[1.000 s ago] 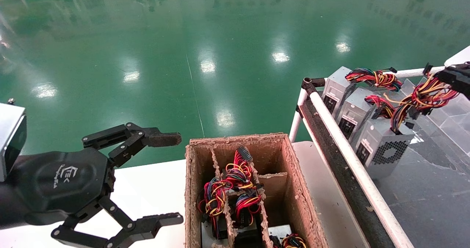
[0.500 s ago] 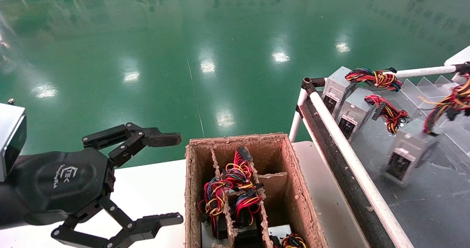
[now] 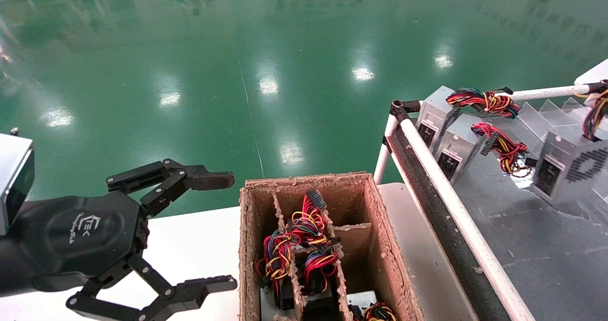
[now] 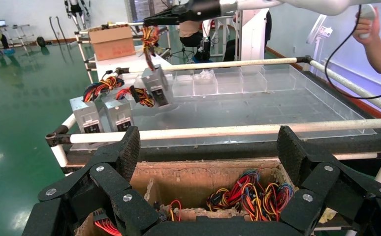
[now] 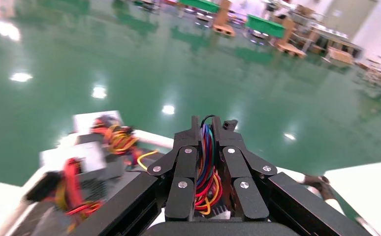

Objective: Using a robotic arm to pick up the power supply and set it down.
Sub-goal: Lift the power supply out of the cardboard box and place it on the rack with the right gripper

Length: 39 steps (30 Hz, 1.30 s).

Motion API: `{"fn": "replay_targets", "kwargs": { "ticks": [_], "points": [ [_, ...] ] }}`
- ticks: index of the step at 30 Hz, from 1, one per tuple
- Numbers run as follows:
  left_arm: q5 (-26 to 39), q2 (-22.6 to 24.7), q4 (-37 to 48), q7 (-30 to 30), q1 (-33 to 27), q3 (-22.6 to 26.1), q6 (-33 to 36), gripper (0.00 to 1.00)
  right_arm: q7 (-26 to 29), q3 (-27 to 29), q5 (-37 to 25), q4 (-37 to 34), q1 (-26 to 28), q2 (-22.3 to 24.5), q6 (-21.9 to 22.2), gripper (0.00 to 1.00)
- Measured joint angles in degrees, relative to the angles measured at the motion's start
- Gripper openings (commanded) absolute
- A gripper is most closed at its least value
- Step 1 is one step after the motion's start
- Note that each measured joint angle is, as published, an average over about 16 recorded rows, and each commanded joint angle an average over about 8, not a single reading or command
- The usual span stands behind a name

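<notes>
- Your rack (image 3: 441, 178) of white tubing fills the right of the head view; two grey units (image 3: 446, 131) lean side by side at its upper end.
- The cardboard box (image 3: 384, 259), bottom centre, holds more wired units in its compartments.
- Your left gripper (image 3: 190, 231) sits parked at lower left, fingers spread wide, holding nothing.
- The power supply (image 3: 567, 169) hangs at the right edge, over the rack and apart from the two leaning units.
- Your right gripper (image 5: 206, 142) is clamped on its wire bundle (image 5: 206, 167) only, not the case.
- Risk: hung by wires, it may swing, clip its neighbours, or slide free if the wires slip between the fingers.
</notes>
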Motion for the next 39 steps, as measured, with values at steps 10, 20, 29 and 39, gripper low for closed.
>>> {"fn": "replay_targets", "kwargs": {
  "ticks": [10,20,29,39],
  "points": [
    [-0.01,-0.01,0.00,0.01,0.00,0.02,-0.01,1.00,-1.16,-2.69,-5.66,-10.64,10.67,-9.93,14.21,0.00],
    [-0.02,-0.01,0.00,0.02,-0.01,0.04,-0.01,1.00,-1.43,-4.55,-8.56,-16.21,15.58,-17.34,20.86,0.00],
    [-0.03,-0.02,0.00,0.03,-0.01,0.05,-0.02,1.00,-0.86,-5.22,-9.51,-17.96,17.47,-22.56,23.06,0.00],
    [-0.05,-0.03,0.00,0.03,-0.02,0.07,-0.03,1.00,-0.09,-5.70,-10.18,-18.27,18.99,-27.28,23.22,0.00]
  ]
}}
